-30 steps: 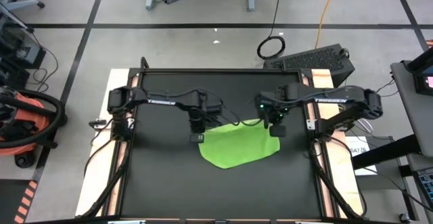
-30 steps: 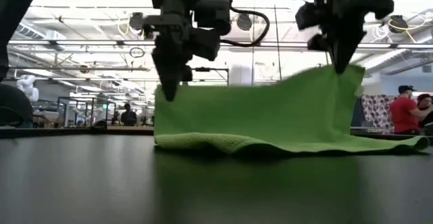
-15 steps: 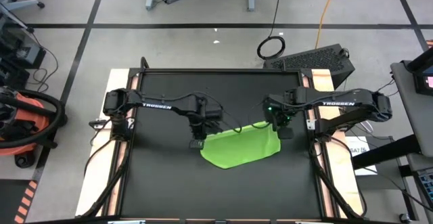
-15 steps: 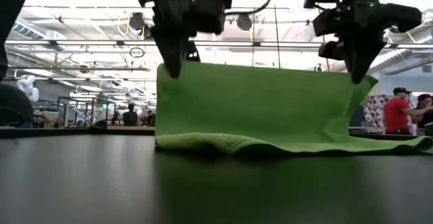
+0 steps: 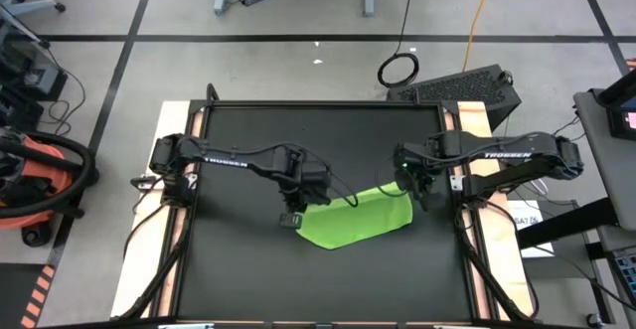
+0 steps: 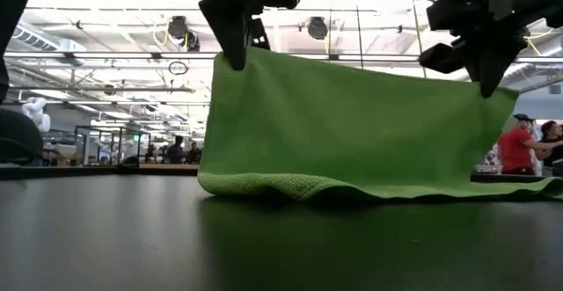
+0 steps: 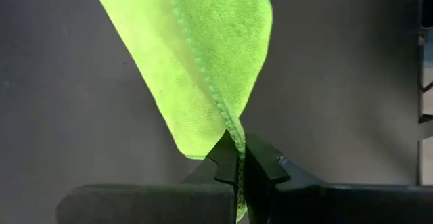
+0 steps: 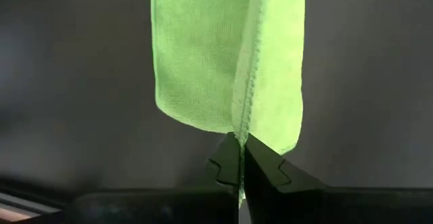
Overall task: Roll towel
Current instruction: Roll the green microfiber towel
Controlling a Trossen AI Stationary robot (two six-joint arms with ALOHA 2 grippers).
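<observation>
The lime-green towel [image 5: 353,222] lies on the black mat [image 5: 238,269] with its far edge lifted. In the low view the towel [image 6: 352,124] stands up as a sheet between the two grippers, and its near part [image 6: 290,185] rests on the mat. My left gripper [image 5: 291,217] is shut on the towel's left far corner. My right gripper [image 5: 417,194] is shut on its right far corner. Both are well above the mat in the low view: my left gripper [image 6: 236,58] and my right gripper [image 6: 486,84]. My left gripper pinches the towel's hemmed edge [image 7: 236,135] between its two fingers at the left far corner, from above, pointing down. The cloth hangs below the fingers, its lower part on the mat. My right gripper pinches the hemmed edge [image 8: 243,128] at the right far corner in the same way, from above. The top edge [image 6: 369,67] runs nearly straight between the two grippers.
The mat has bare room left of, behind and in front of the towel. Wooden table edges [image 5: 177,230] flank the mat. Beyond the table's right edge lie papers [image 5: 527,215]. People stand in the room behind in the low view [image 6: 519,146].
My left gripper has risen and both grippers have gone toward the table's near edge, still shut on the towel's far corners. The far edge has been lifted higher and carried over the rest, so the cloth stands taller; the near part has stayed on the mat.
</observation>
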